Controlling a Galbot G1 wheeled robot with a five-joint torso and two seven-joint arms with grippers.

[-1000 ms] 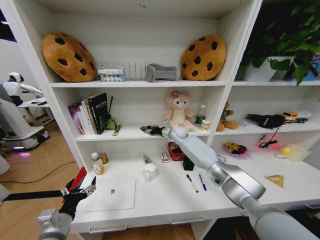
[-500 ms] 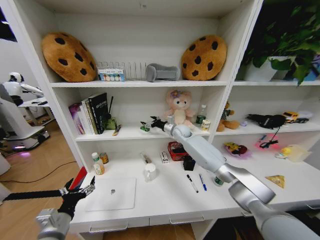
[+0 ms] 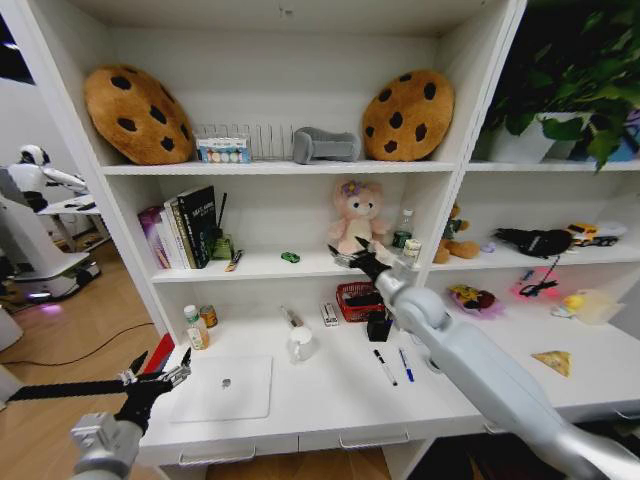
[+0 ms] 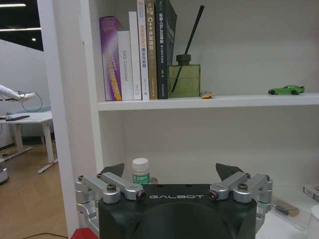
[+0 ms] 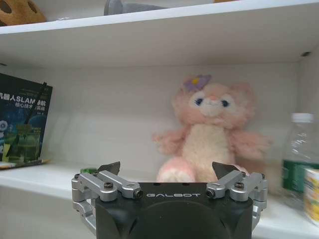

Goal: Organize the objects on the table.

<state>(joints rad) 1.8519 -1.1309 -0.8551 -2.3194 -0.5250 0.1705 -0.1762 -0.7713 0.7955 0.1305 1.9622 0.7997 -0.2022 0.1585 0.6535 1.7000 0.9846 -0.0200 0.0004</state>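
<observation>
A small green toy car [image 3: 290, 257] [image 4: 286, 90] rests on the middle shelf board, right of the upright books [image 3: 190, 225]. My right gripper [image 3: 348, 250] [image 5: 164, 169] hangs open and empty to the car's right, in front of the pink plush [image 5: 212, 134]. On the white table [image 3: 340, 405] lie a silver laptop [image 3: 222, 387], a black pen [image 3: 384, 366], a blue pen [image 3: 404, 364] and a yellow wedge [image 3: 551, 361]. My left gripper [image 3: 160, 367] [image 4: 169, 172] is open and empty just off the table's front left corner, beside the laptop.
A white mug [image 3: 300, 343], a red basket [image 3: 352, 300], a black box [image 3: 377, 326] and small bottles [image 3: 196, 328] stand at the back of the table. Cookie cushions [image 3: 135, 112] fill the top shelf. A diffuser bottle [image 4: 183, 79] stands next to the books.
My right gripper let go of the green toy car on the middle shelf and drew back to the right, away from it. The left arm has stayed in place.
</observation>
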